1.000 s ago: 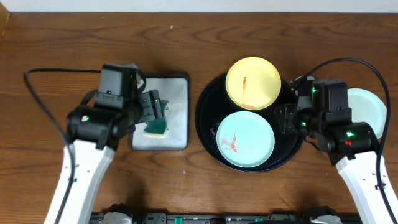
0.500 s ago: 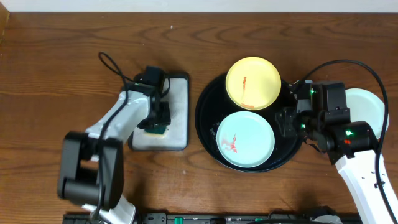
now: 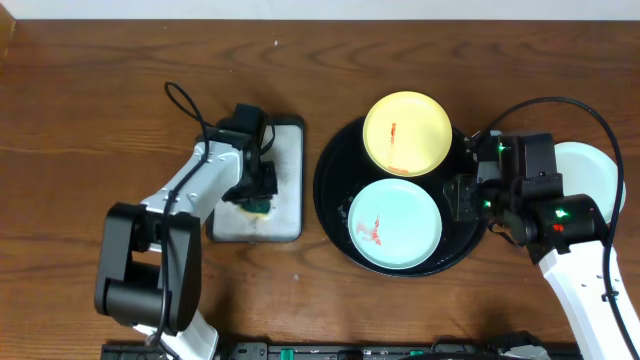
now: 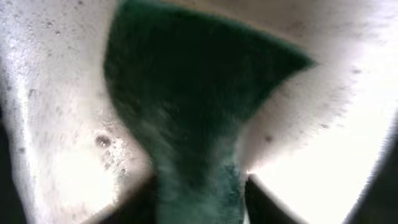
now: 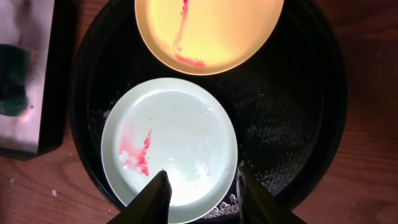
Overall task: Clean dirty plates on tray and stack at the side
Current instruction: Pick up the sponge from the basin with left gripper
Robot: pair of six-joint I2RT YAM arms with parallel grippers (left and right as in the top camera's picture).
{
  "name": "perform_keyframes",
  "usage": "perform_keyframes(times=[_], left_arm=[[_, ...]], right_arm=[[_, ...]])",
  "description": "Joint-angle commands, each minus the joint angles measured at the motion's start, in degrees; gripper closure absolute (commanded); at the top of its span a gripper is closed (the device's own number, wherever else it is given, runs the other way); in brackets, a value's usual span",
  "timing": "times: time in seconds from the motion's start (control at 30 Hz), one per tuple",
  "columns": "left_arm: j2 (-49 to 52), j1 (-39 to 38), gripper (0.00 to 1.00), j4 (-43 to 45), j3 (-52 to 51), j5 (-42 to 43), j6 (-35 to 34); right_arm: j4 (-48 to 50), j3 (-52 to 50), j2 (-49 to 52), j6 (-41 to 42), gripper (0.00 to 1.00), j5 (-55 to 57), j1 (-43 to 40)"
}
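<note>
The left hand (image 4: pixel 199 196) is closed on the green sponge (image 4: pixel 186 87), which is squeezed narrow between the two fingers and fans out wider beyond them. Its long axis runs straight out from the hand. Hand and sponge are down in the foamy white sponge tray (image 3: pixel 287 170), a black-rimmed rectangle on the wooden surface (image 3: pixel 120 80), left of the black tray (image 3: pixel 330 215).

The right hand (image 5: pixel 202 194) is partly open and holds nothing. It hangs over the right side of the black tray. One of its fingers (image 5: pixel 155 196) is above the near edge of a mint-green plate (image 5: pixel 180 130), and the other is just off that plate's rim.

That plate lies flat and face up in the near half of the round tray, with a red smear on its left part. The yellow plate (image 3: pixel 407 133) lies face up at the far side, overlapping the tray's rim, and its red streak runs far to near. A second mint-green plate (image 3: pixel 592 165) sits on the surface right of the tray, partly hidden by the right arm.

A second ago the left arm's wrist sat left of the sponge tray and the sponge lay beside the fingers. Now the arm reaches in from the near left with the hand over the sponge. The plates, the tray and the right arm lie as they did then.
</note>
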Motion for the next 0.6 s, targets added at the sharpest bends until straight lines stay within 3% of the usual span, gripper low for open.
perform_keyframes(times=[0.0, 0.13, 0.23, 0.33, 0.43, 0.57], left_arm=[[-2.6, -0.1, 0.35, -0.3, 1.6, 1.1, 0.5], [-2.1, -0.1, 0.33, 1.4, 0.0, -4.1, 0.7], [0.1, -0.1, 0.37, 6.0, -2.7, -4.6, 0.7], [2.2, -0.1, 0.57, 8.0, -4.2, -4.3, 0.6], [3.1, -0.1, 0.91, 7.6, -4.2, -4.2, 0.7], [1.7, -0.1, 0.92, 5.2, -2.7, -4.1, 0.7]], right_arm=[[-0.1, 0.0, 0.0, -0.4, 0.67, 0.1, 0.3], [-0.5, 0.0, 0.0, -0.4, 0.65, 0.1, 0.3], [-1.2, 0.0, 0.0, -0.4, 0.64, 0.2, 0.3], [-2.0, 0.0, 0.0, -0.4, 0.63, 0.2, 0.3], [-2.3, -0.5, 0.2, -0.4, 0.62, 0.2, 0.3], [-2.4, -1.5, 1.1, -0.1, 0.6, 3.0, 0.3]])
